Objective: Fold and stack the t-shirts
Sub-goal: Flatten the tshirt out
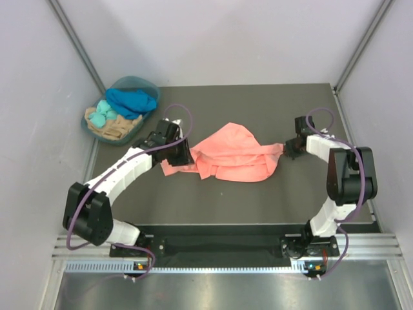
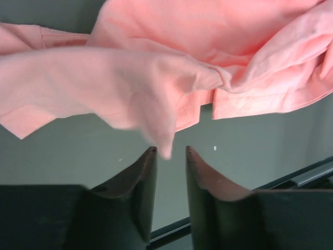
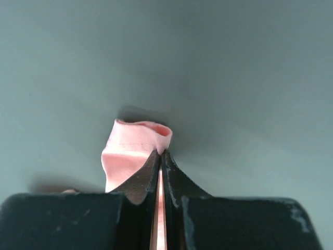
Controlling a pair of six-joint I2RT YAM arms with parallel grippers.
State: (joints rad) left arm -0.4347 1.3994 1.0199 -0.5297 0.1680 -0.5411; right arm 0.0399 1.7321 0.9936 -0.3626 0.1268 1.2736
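Pink t-shirt (image 1: 235, 155), corner clamped in right pincer (image 3: 160, 152)

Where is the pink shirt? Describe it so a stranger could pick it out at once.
Start at the dark table; at its middle lies a crumpled pink shirt, spread left to right. It is the only shirt out on the table: the blue, turquoise and tan ones are piled in the basket at the far left corner.
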